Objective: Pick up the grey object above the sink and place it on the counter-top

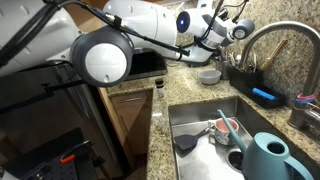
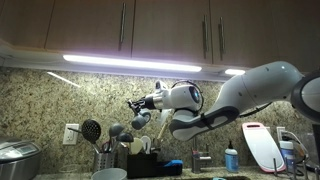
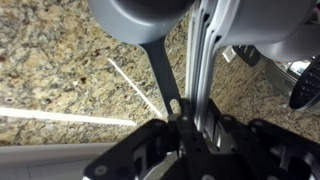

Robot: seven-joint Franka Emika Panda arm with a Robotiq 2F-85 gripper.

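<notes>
Fingers (image 3: 195, 116) clenched around the light-grey handles of the grey object (image 3: 140, 18), just right of the dark handle in the wrist view. Gripper (image 2: 133, 104) mid-frame in an exterior view, holding the object in the air in front of the speckled backsplash (image 2: 60, 95). Sink (image 1: 190, 112) lower centre, counter-top (image 1: 185, 85) behind it, well below.
</notes>
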